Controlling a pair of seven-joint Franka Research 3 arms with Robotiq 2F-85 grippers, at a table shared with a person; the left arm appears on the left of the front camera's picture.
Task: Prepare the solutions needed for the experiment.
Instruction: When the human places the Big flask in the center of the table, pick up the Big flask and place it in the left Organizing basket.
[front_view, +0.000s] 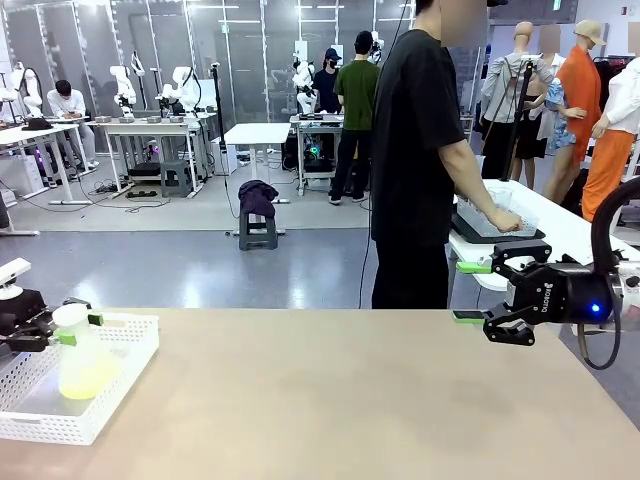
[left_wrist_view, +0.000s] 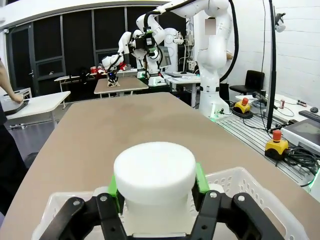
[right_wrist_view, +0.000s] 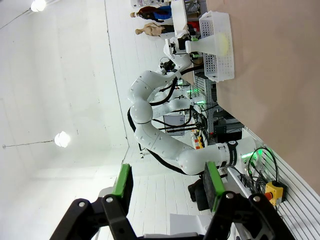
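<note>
Solutions (front_view: 85, 378) — pale yellow liquid in frosted flask (front_view: 80, 352), white basket (front_view: 120, 385); left gripper (front_view: 72, 332) jaws straddle neck, grip uncertain — right gripper (front_view: 470, 292) horizontal, released.

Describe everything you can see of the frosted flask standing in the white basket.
The frosted flask is conical, translucent and plastic-looking, with a wide white cap on its neck. It stands upright inside the white perforated basket at the table's near left corner. A small amount of pale yellow-green liquid fills its wide base. The left hand brackets the neck just under the cap, green pads on either side; whether they press it cannot be told.
</note>
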